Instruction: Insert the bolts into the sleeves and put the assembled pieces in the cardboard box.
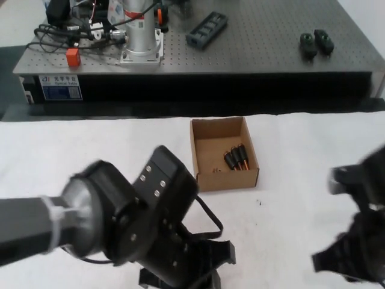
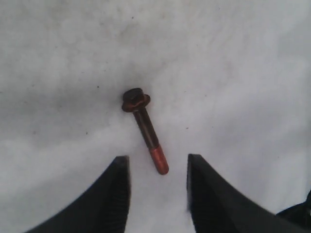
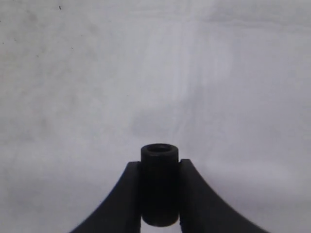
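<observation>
A dark bolt point(image 2: 145, 127) with a flanged head and an orange-red tip lies on the white cloth. My left gripper point(image 2: 158, 165) is open just above it, its two black fingers point(image 2: 114, 194) either side of the bolt's tip. My right gripper point(image 3: 159, 167) is shut on a black sleeve point(image 3: 159, 187), whose open bore faces out over the cloth. In the high view the left arm point(image 1: 138, 229) fills the near left and the right arm point(image 1: 358, 241) sits at the near right. The cardboard box point(image 1: 207, 174) at the middle holds several assembled pieces point(image 1: 237, 158).
Beyond the white cloth stands a perforated metal bench point(image 1: 252, 42) with a silver post point(image 1: 141, 33), cables, an orange block point(image 1: 73, 56), a dark tray point(image 1: 206, 29) and two black parts point(image 1: 316, 43). White cloth lies bare around the box.
</observation>
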You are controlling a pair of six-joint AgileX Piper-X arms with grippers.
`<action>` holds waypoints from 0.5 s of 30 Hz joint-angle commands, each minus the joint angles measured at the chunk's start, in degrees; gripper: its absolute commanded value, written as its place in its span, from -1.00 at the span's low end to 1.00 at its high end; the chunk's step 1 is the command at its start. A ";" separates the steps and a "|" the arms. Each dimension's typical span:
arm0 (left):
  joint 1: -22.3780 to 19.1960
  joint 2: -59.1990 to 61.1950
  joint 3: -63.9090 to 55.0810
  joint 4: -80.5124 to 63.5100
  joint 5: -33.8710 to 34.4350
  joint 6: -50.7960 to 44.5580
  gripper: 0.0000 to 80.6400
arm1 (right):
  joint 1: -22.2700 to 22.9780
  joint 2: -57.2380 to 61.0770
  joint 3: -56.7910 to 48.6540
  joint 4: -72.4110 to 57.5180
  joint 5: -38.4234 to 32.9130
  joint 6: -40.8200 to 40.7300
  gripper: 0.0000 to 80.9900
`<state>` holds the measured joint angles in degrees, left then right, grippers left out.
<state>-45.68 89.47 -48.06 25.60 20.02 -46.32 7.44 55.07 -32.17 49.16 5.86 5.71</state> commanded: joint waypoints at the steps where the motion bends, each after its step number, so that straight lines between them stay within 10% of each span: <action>1: -0.15 2.17 -1.35 -2.56 0.37 -3.03 -0.29 | -1.36 -4.80 0.54 1.96 -0.42 -0.59 -0.93; 15: -0.88 11.38 -9.86 5.71 2.14 -3.60 -0.29 | -2.12 -9.41 0.71 3.22 -1.83 -0.59 -0.93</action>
<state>-46.19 100.68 -57.07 30.21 22.16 -49.43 5.56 46.12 -31.50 52.41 4.88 5.51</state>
